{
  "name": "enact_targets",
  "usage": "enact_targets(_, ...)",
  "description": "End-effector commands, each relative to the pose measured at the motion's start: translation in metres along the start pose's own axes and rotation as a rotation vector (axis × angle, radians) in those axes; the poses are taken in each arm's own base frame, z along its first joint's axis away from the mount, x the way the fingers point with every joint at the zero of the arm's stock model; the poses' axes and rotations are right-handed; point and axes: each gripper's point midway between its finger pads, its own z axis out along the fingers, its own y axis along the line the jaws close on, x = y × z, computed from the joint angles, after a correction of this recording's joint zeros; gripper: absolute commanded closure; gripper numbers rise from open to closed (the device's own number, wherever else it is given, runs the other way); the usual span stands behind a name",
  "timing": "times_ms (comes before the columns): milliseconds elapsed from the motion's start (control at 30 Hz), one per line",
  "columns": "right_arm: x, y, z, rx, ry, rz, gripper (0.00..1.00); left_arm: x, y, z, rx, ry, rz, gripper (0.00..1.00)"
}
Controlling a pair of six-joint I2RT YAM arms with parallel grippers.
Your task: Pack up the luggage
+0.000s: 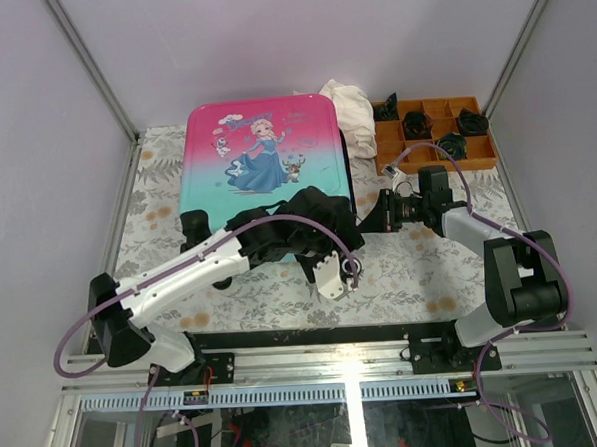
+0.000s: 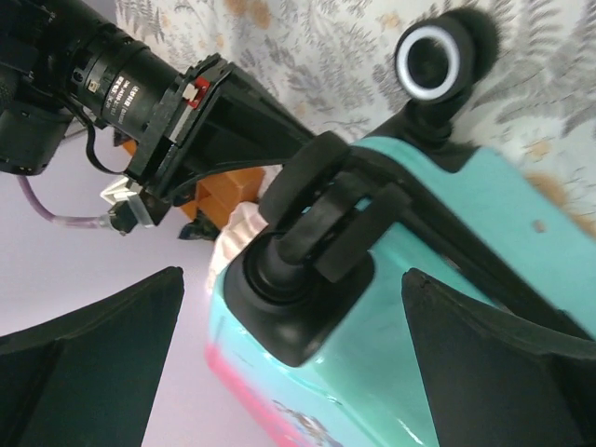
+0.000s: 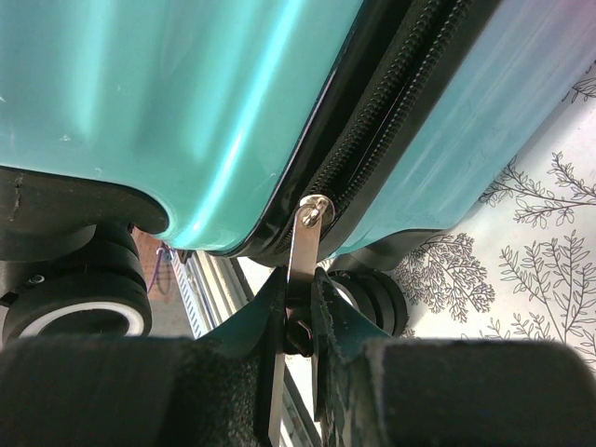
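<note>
The luggage (image 1: 260, 150) lies flat and closed on the table, pink at the far end and teal at the near end, with its princess print facing up. My right gripper (image 1: 370, 218) is at its near right corner. In the right wrist view it (image 3: 298, 307) is shut on the metal zipper pull (image 3: 304, 244), which hangs from the black zipper (image 3: 391, 112) between the two teal shells. My left gripper (image 1: 323, 207) is open over the same corner. In the left wrist view its jaws (image 2: 298, 372) straddle the teal shell (image 2: 410, 354) by a black wheel (image 2: 433, 60) without touching it.
An orange compartment tray (image 1: 388, 166) with dark rolled items stands at the back right. A white cloth (image 1: 352, 105) lies between the tray and the suitcase. Grey walls and metal frame posts close in the table on three sides.
</note>
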Motion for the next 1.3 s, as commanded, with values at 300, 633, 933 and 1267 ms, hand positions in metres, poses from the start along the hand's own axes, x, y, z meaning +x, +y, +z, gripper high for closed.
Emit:
enact_targets(300,-0.034,0.016,-0.002,-0.075,-0.085,-0.138,1.0,0.021,0.011,0.036,0.091,0.015,0.308,0.15)
enact_targets(633,-0.035,0.016,-0.002,-0.074,-0.083,-0.15,1.0,0.019,-0.015,0.039,0.269,0.015,0.316,0.64)
enact_targets(933,-0.044,0.016,-0.017,-0.054,-0.071,-0.19,1.0,-0.013,-0.071,0.02,0.438,-0.055,0.366,1.0)
enact_targets(1267,-0.088,0.003,-0.031,-0.019,-0.135,-0.22,1.0,-0.072,-0.11,0.002,0.489,-0.2,0.403,1.0)
